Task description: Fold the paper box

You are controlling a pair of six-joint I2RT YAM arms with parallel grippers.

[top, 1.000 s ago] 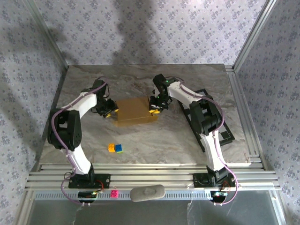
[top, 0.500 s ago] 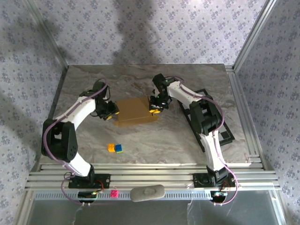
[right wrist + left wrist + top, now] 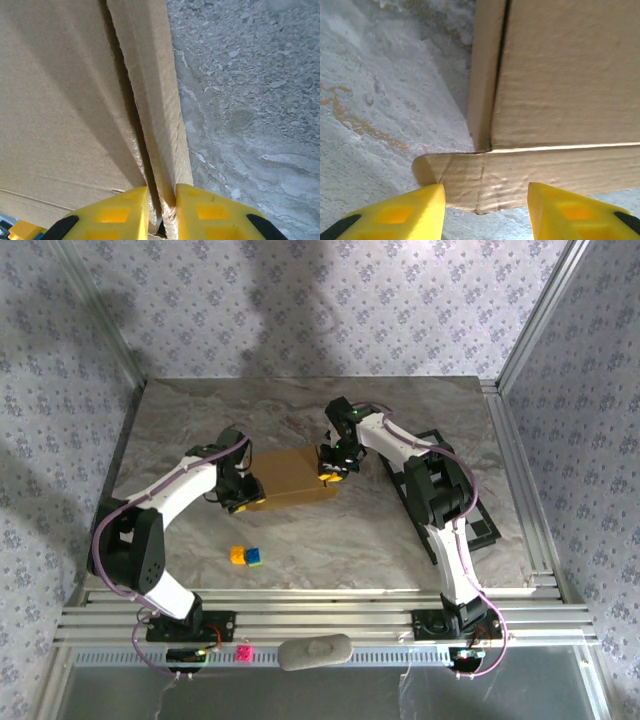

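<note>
The tan paper box (image 3: pixel 293 478) lies closed and flat-topped in the middle of the table. My left gripper (image 3: pixel 243 498) is at its near-left corner. In the left wrist view its yellow fingers (image 3: pixel 415 210) stand open, and a creased corner flap (image 3: pixel 465 177) of the box (image 3: pixel 560 95) lies just ahead of the tips, between neither of them. My right gripper (image 3: pixel 330 468) is at the box's right end. In the right wrist view it (image 3: pixel 161 212) is shut on the upright side wall (image 3: pixel 155 100) of the box (image 3: pixel 55 100), pinching the doubled cardboard.
Two small blocks, yellow and blue-green (image 3: pixel 246 556), lie on the marble table (image 3: pixel 330 540) in front of the box. A black frame (image 3: pixel 480 515) lies under the right arm at the table's right side. Metal rails (image 3: pixel 320 610) run along the near edge.
My left gripper has swung from the box's left side round toward its near-left corner. The right gripper and the box have stayed in place.
</note>
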